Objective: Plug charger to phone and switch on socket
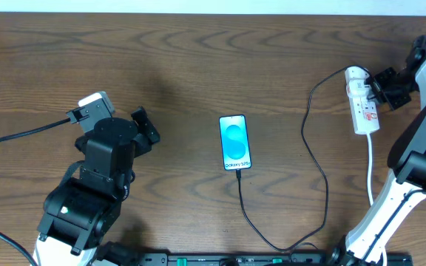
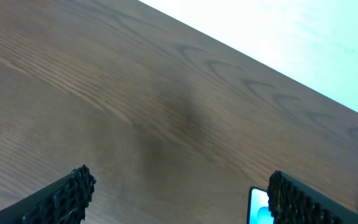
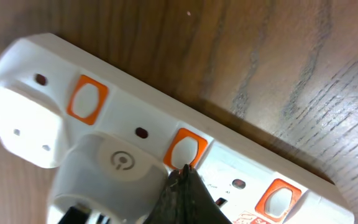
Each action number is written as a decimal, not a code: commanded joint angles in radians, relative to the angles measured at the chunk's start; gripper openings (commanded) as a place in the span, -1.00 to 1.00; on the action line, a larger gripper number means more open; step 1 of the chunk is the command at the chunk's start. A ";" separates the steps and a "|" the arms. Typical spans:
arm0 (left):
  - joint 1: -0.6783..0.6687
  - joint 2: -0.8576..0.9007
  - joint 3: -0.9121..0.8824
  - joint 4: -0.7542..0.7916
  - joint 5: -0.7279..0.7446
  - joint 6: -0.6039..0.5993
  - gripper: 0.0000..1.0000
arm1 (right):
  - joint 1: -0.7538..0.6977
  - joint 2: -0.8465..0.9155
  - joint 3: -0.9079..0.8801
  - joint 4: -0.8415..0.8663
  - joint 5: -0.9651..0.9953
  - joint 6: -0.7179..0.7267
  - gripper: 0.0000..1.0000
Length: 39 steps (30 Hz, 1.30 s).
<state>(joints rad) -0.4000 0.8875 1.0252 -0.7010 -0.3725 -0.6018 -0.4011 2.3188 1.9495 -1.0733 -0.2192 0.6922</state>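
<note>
Phone point(image 1: 235, 142) mid-table point(image 1: 198, 59); charger point(image 1: 322, 177) runs from its near edge, loops right — up to socket point(image 1: 364, 103) at far right. Right gripper point(image 3: 184, 186) tip on socket; left gripper point(image 2: 179, 199) well left of phone.

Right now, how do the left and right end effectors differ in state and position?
The left end effector is open, jaws wide apart; the right end effector is shut to a point. The left one hangs over bare table beside the phone, touching nothing; the right one's tip is on or just above an orange switch of the socket. Shared: neither holds anything.
</note>
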 commanded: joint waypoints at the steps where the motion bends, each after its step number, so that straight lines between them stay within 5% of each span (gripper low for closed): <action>1: 0.006 0.000 0.009 -0.002 -0.018 0.007 0.83 | -0.015 0.028 0.055 -0.014 -0.023 0.002 -0.98; 39: 0.006 0.000 0.009 -0.002 -0.018 0.007 0.83 | 0.084 0.115 0.093 -0.064 0.067 -0.033 -0.98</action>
<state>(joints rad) -0.4000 0.8875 1.0252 -0.7010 -0.3725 -0.6018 -0.3618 2.3909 2.0483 -1.1385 -0.1131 0.6876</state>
